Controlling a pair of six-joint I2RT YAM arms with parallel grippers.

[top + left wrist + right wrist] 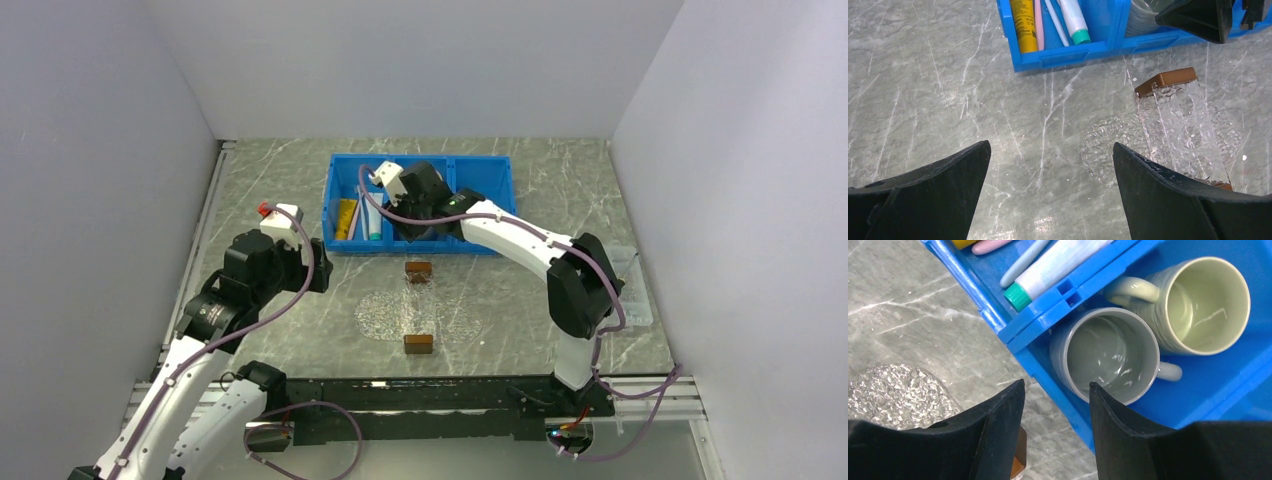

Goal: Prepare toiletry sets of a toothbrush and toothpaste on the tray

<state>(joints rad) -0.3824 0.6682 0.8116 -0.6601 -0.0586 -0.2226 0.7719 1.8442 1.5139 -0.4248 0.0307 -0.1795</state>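
Top external: bin [490, 165] at 12 o'clock of tray [380, 312], brushes [362, 212] and tubes [347, 218] lying in its left compartment. Left wrist: left gripper [1050, 160] spread wide, empty, at 9 o'clock of tray. Right wrist: right gripper [1056, 395] slightly parted, empty (above mugs [1108, 352], wrong compartment). Best shifted toward 11 o'clock, straddling one brush crosswise, pinching low.

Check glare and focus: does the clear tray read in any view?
Top external: even light, tray only a faint shimmer. Left wrist: sharp, tray texture clear, mild glare on the table. Right wrist: tray glittery, light streaks inside grey mug and pale mug.
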